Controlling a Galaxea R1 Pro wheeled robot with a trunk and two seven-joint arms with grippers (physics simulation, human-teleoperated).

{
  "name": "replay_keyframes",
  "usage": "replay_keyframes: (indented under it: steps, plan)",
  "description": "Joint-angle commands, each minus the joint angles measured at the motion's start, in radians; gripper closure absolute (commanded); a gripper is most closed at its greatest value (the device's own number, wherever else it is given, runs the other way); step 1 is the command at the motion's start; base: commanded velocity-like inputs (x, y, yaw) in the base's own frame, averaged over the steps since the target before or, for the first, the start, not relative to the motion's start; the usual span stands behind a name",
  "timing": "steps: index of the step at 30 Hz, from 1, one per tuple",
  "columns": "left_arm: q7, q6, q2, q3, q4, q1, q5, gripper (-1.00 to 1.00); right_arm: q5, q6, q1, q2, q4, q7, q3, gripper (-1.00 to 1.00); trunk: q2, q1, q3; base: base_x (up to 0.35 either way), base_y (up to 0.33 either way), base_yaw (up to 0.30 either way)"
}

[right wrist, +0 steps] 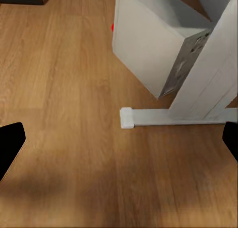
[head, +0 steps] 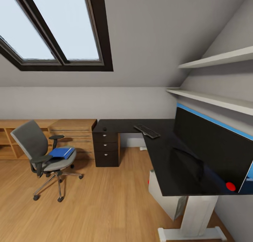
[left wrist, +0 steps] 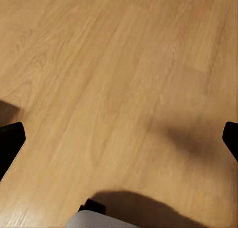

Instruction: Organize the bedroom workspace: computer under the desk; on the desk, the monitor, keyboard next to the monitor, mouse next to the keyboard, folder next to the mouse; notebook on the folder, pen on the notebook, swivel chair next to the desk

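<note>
1. Desk (head: 165,157): black, L-shaped; keyboard (head: 147,131) lies on it, apart from the monitor (head: 214,147); a small dark object, perhaps the mouse (head: 104,129), sits near the far corner.
2. Chair (head: 42,154): stands well apart from the desk; blue folder (head: 62,152) lies on its seat.
3. Computer (right wrist: 158,44): pale tower under the desk, beside the desk foot (right wrist: 168,117).
4. Left gripper (left wrist: 119,139) and right gripper (right wrist: 119,143): fingers apart, empty, over bare floor.
5. Risk: the castored chair may roll away if nudged; the thin folder could slip off the seat.
</note>
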Motion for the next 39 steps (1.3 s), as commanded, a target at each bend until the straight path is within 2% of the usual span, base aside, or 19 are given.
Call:
replay_keyframes:
  steps: [1,29,39]
  plan:
    - [-0.01,0.002,-0.001,0.007,-0.001,0.0,0.004,-1.0,0.011,-0.003,-0.001,0.0,0.002,-0.005,-0.008,-1.0,-0.001,0.001,-0.002,0.299,0.165,0.0]
    - [-0.01,0.004,-0.001,0.007,-0.001,0.0,0.003,-1.0,0.011,0.0,-0.001,-0.001,0.001,-0.005,-0.009,-1.0,-0.001,0.001,-0.046,0.256,0.234,0.0]
    - [-0.01,0.007,-0.002,0.007,-0.001,0.0,0.003,-1.0,0.011,0.0,-0.001,-0.002,0.001,-0.005,-0.009,-1.0,-0.001,0.001,-0.063,0.323,0.065,-0.043]
